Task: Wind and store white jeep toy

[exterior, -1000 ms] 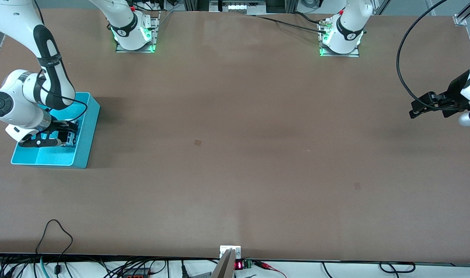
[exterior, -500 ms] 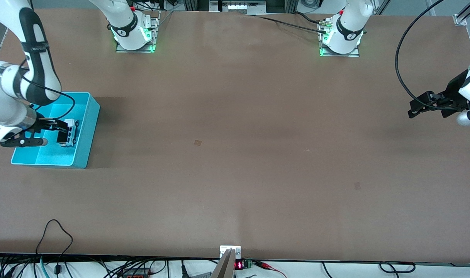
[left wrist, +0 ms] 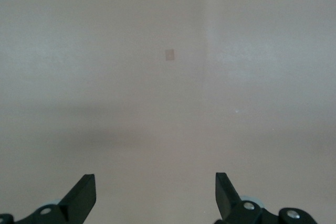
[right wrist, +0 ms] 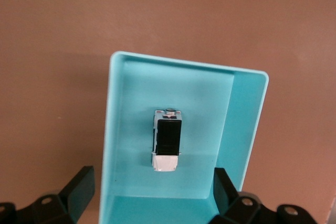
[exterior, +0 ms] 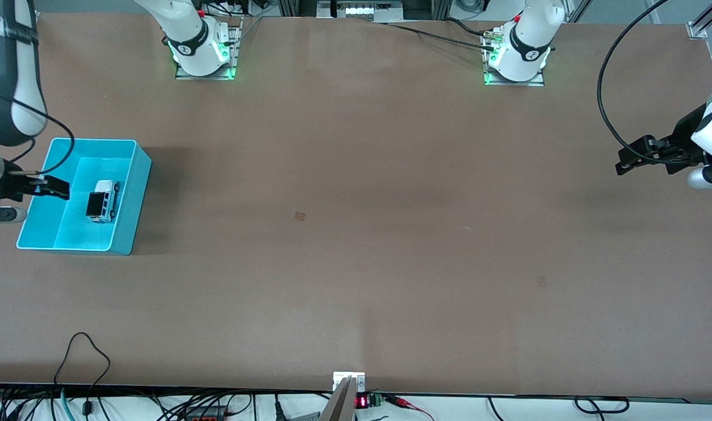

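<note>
White jeep toy [exterior: 103, 200] sits in turquoise bin [exterior: 132, 199]; right gripper [exterior: 40, 186] (empty, open) at its 9 o'clock; left gripper [exterior: 629, 160] open over tabletop [exterior: 356, 234].

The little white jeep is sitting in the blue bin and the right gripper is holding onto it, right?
Not quite. The white jeep toy does sit in the turquoise bin, but the right gripper is open and off it, as the right wrist view shows.

White jeep toy [right wrist: 167, 140] is sitting on its wheels in the turquoise bin [right wrist: 116, 129], clear of the walls. Right claw [right wrist: 152, 195] is hovering over the bin's edge, fingers [right wrist: 81, 184] spread wide and gripping nothing. Bin is resting on the brown bench [right wrist: 52, 35].
</note>
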You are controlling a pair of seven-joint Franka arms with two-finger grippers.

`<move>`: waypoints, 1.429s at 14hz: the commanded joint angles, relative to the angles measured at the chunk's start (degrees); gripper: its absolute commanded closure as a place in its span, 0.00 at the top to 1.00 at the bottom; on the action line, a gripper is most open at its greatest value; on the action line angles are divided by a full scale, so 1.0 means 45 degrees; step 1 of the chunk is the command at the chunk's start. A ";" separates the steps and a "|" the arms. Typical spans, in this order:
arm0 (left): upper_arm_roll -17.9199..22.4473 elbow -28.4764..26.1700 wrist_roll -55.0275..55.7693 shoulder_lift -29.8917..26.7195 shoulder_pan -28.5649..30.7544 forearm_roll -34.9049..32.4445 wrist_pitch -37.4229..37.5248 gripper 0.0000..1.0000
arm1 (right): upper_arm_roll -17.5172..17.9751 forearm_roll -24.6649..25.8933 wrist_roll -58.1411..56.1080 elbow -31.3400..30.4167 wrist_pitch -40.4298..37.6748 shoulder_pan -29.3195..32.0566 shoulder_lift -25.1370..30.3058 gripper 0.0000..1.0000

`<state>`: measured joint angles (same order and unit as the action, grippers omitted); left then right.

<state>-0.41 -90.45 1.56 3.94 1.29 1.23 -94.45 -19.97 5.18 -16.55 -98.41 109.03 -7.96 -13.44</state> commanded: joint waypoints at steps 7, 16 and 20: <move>-0.0064 0.0119 -0.0151 -0.0133 0.0105 0.0099 0.0265 1.00 | 0.2383 -0.0526 0.1449 0.1850 -0.4813 0.0495 0.2026 1.00; -0.0064 0.0119 -0.0151 -0.0133 0.0163 0.0118 0.0265 1.00 | 0.3676 -0.0409 0.1687 0.1577 -0.5224 0.1651 0.2400 1.00; -0.0064 0.0119 -0.0170 -0.0133 0.0183 0.0099 0.0265 1.00 | 0.3656 -0.0409 0.1648 0.1557 -0.5302 0.1690 0.2459 1.00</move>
<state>-0.41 -90.43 1.56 3.93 1.49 1.22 -94.36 -4.50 3.47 -9.59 -90.40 85.82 -1.51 -3.75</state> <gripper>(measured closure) 0.000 0.000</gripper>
